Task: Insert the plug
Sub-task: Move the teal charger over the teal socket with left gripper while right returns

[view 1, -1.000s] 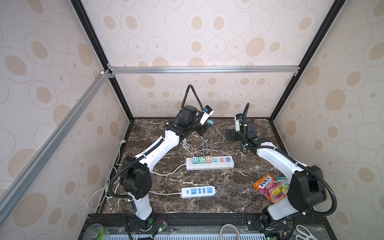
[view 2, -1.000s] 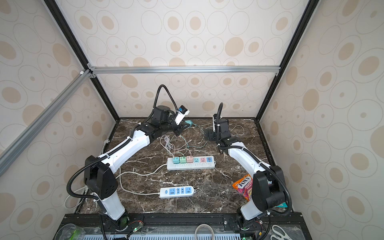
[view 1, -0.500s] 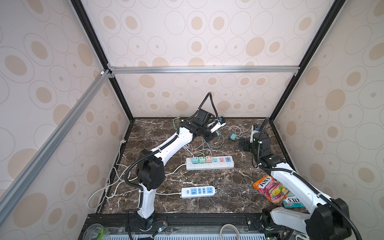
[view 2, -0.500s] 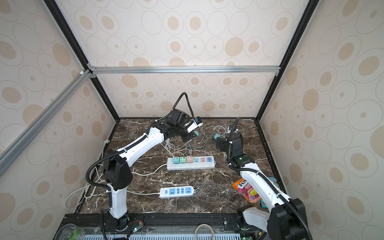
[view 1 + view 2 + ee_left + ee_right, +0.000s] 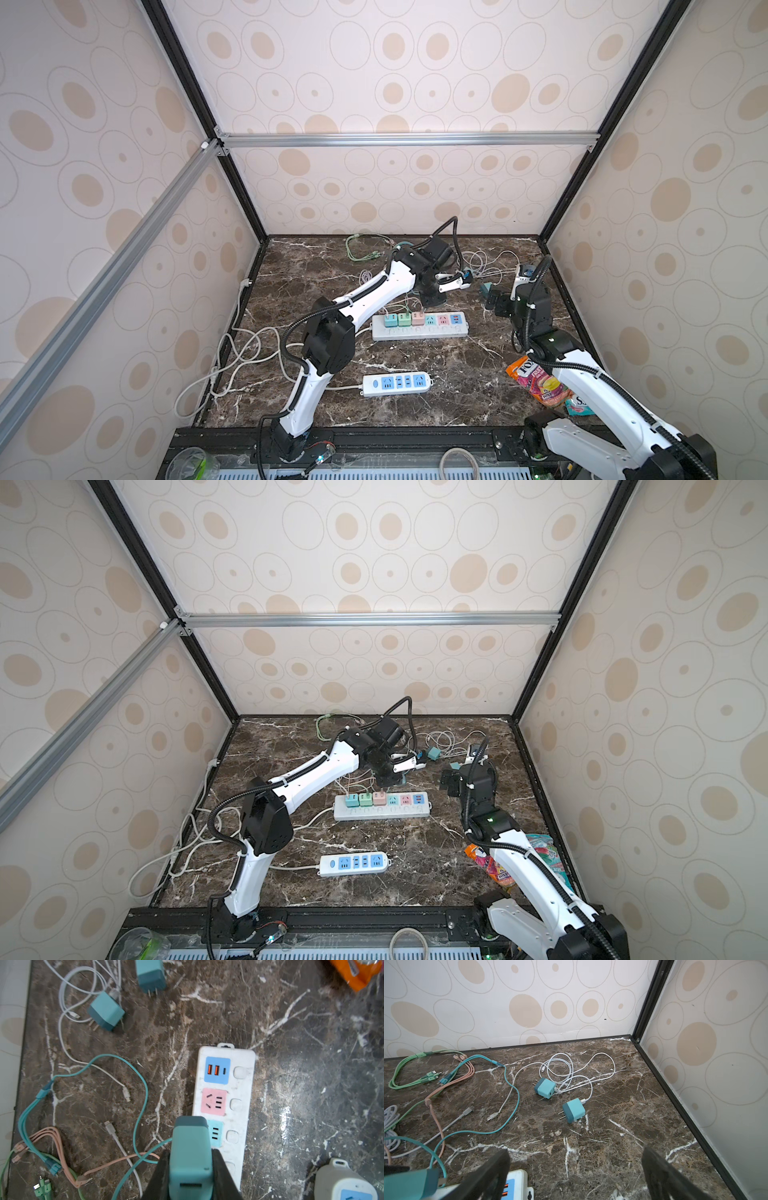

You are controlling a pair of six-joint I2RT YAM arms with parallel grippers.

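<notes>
- Left gripper [image 5: 190, 1159]: black fingers [image 5: 218, 1167] pinch a teal charger plug [image 5: 190, 1147] by its two sides. There is an empty USB slot on the face toward the wrist camera.
- The plug's dark end points away from that camera and sits over the edge of the teal socket [image 5: 216, 1133] on the white power strip [image 5: 245, 1088]. Prongs are hidden, so can't tell if they are in the slots.
- Free on the strip beside the plug: pink socket [image 5: 214, 1101], then blue USB module [image 5: 217, 1070] at the end.
- In a top view the same strip [image 5: 419, 331] lies mid surface, with three coloured adapters [image 5: 404, 319] plugged in at its left end. The left gripper [image 5: 432, 300] points down just behind it.
- Right gripper [image 5: 575, 1151]: fingers [image 5: 496, 1167] spread wide with nothing between them, above the bare marble surface [image 5: 612, 1126] near the strip's USB end. In a top view it sits right of the strip [image 5: 496, 302].
- Loose teal chargers lie on their sides toward the rear right corner, one [image 5: 546, 1087] just beside the other [image 5: 573, 1110]. A white cable [image 5: 591, 1068] is plugged into each.
- Teal cable [image 5: 510, 1093], pink cable [image 5: 438, 1093] and green cable [image 5: 402, 1064], all multi-head, lie loose toward the rear wall.
- Second strip [image 5: 397, 382], white with blue sockets, lies nearer the front with nothing plugged in.
- Snack packets [image 5: 540, 380] are at the right edge, partly under the right arm.
</notes>
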